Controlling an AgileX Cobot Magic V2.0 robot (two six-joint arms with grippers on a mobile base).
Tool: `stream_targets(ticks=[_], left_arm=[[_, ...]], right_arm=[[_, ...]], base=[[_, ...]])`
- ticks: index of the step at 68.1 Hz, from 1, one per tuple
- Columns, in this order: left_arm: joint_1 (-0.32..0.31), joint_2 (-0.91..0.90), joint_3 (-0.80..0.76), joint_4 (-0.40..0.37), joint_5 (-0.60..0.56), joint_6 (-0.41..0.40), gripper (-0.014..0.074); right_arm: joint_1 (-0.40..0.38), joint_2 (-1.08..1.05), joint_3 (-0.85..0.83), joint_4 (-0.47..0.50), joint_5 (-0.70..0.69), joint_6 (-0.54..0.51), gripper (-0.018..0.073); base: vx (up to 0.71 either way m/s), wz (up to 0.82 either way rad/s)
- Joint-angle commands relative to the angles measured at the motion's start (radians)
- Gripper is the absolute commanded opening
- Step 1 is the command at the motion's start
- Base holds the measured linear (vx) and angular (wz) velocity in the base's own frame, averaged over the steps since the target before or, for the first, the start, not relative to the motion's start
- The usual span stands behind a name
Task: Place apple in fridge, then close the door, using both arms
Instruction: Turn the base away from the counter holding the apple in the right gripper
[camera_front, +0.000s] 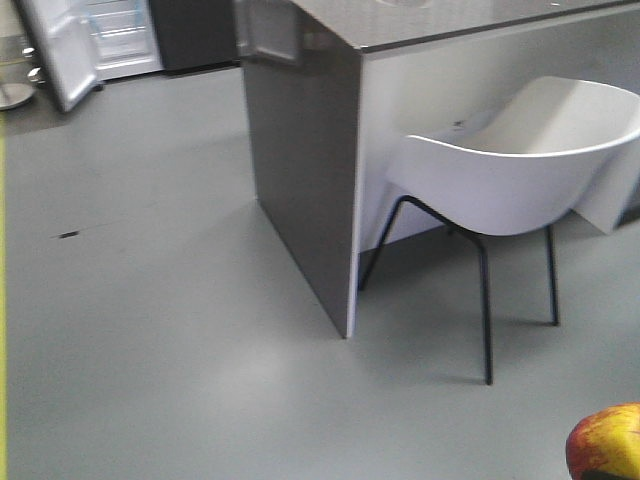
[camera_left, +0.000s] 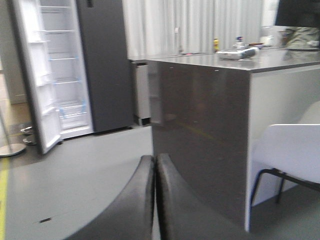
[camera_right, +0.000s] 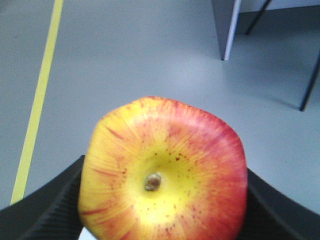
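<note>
Apple (camera_right: 162, 170): held in the right jaws, stem hollow facing the wrist camera, well apart from the fridge (camera_left: 102, 65) and over bare floor (camera_front: 150, 330).
Right jaws: spread to the apple's width, a dark pad on each flank, holding it.
Left jaws: pressed together with only a thin slit between them, holding nothing.
Fridge: far ahead and to the left in the front view, compartment open, white shelves showing.
Door (camera_left: 37, 90): swung out on the fridge's left side, its white inner face and bins turned toward the opening.
Tabletop (camera_left: 260, 57): to the right of the fridge and nearer the robot, with a white chair (camera_front: 520, 160) tucked under it.
Key relation: the fridge lies ahead-left of the apple, and the counter's dark corner sits roughly on the line between them.
Arm nearer the fridge: probably the left, whose camera faces the opening.
Judged step: carrying. The base must approach before the right arm can reach a shelf.
</note>
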Motion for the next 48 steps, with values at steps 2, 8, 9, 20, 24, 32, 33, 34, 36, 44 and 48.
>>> stream_targets(ticks=[2,8,9,20,24,32,33,34,36,44,48], left_arm=[[-0.004,-0.013,-0.017,-0.009,-0.077,-0.003,-0.0006],[-0.004,-0.013,-0.017,-0.009,-0.077,-0.003,-0.0006],[-0.004,-0.013,-0.017,-0.009,-0.077,-0.003,-0.0006],[-0.004,-0.013,-0.017,-0.009,-0.077,-0.003,-0.0006],[-0.004,-0.013,-0.017,-0.009,-0.077,-0.003,-0.0006],[-0.004,-0.013,-0.017,-0.009,-0.077,-0.003,-0.0006],[-0.004,-0.013,-0.017,-0.009,-0.077,-0.003,-0.0006],[-0.004,-0.013,-0.017,-0.009,-0.077,-0.003,-0.0006],[-0.004,-0.013,-0.017,-0.009,-0.077,-0.003,-0.0006],[-0.004,-0.013,-0.017,-0.009,-0.077,-0.003,-0.0006],[-0.004,-0.013,-0.017,-0.009,-0.077,-0.003,-0.0006]], right_arm=[[-0.003,0.007,-0.024,0.026,-0.052,-0.011,0.016],[-0.003,0.007,-0.024,0.026,-0.052,-0.011,0.016],[-0.003,0.007,-0.024,0.026,-0.052,-0.011,0.016],[-0.003,0.007,-0.024,0.026,-0.051,-0.011,0.016],[-0.003,0.007,-0.024,0.026,-0.051,-0.011,0.016],[-0.003,0.007,-0.024,0.026,-0.052,-0.011,0.016],[-0.003,0.007,-0.024,0.026,-0.052,-0.011,0.016],[-0.003,0.007,-0.024,0.026,-0.052,-0.011,0.016],[-0.003,0.007,-0.024,0.026,-0.052,-0.011,0.016],[-0.003,0.007,-0.024,0.026,-0.052,-0.011,0.016],[-0.003,0.007,-0.024,0.026,-0.052,-0.011,0.016]], base=[[0.06,0.51],[0.07,0.51],[0.08,0.5],[0.09,0.48],[0.11,0.44],[0.12,0.44],[0.13,0.44],[0.13,0.44],[0.13,0.43],[0.13,0.4],[0.14,0.36]])
